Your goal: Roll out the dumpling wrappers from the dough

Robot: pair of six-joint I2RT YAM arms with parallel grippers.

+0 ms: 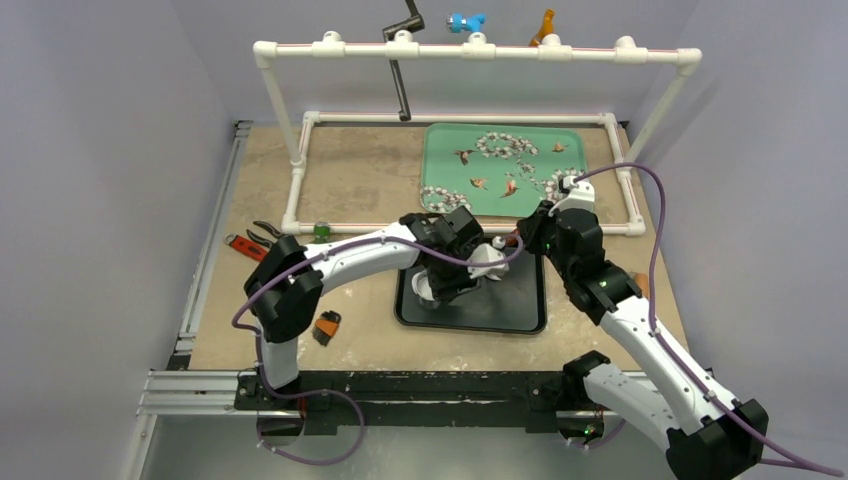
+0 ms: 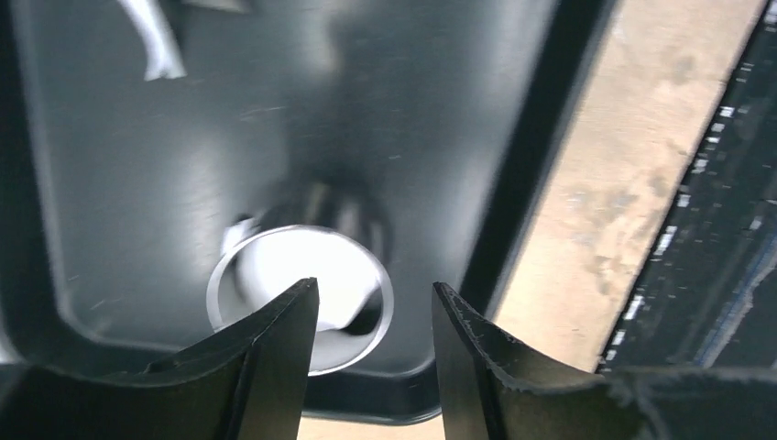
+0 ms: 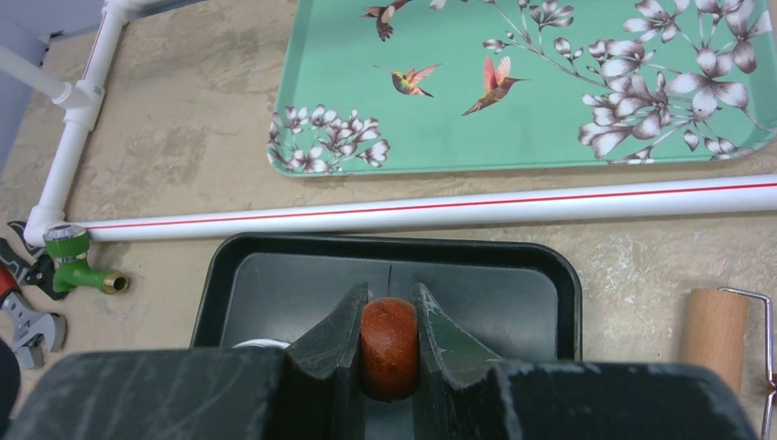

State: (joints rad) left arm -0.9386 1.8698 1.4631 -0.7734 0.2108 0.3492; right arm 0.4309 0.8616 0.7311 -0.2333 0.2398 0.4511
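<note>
A metal ring cutter (image 2: 380, 275) sits on the black tray (image 2: 137, 183) near one corner, with white dough (image 2: 302, 266) filling most of it. My left gripper (image 2: 374, 286) is open just above the ring, one finger over it and the other beside its rim. A curved white scrap (image 2: 156, 46) lies farther in on the tray. No loose round wrapper shows. My right gripper (image 3: 389, 293) is shut on a reddish-brown wooden handle (image 3: 389, 344) above the black tray (image 3: 513, 302). From above, the left gripper (image 1: 437, 288) is over the white dough and the right gripper (image 1: 522, 240) is farther right.
A green bird-and-flower tray (image 1: 500, 170) lies behind a white pipe frame (image 1: 470, 50). A wooden roller with a wire handle (image 3: 715, 335) lies right of the black tray. A green tap fitting (image 3: 78, 261) and a wrench (image 3: 18, 312) lie to the left.
</note>
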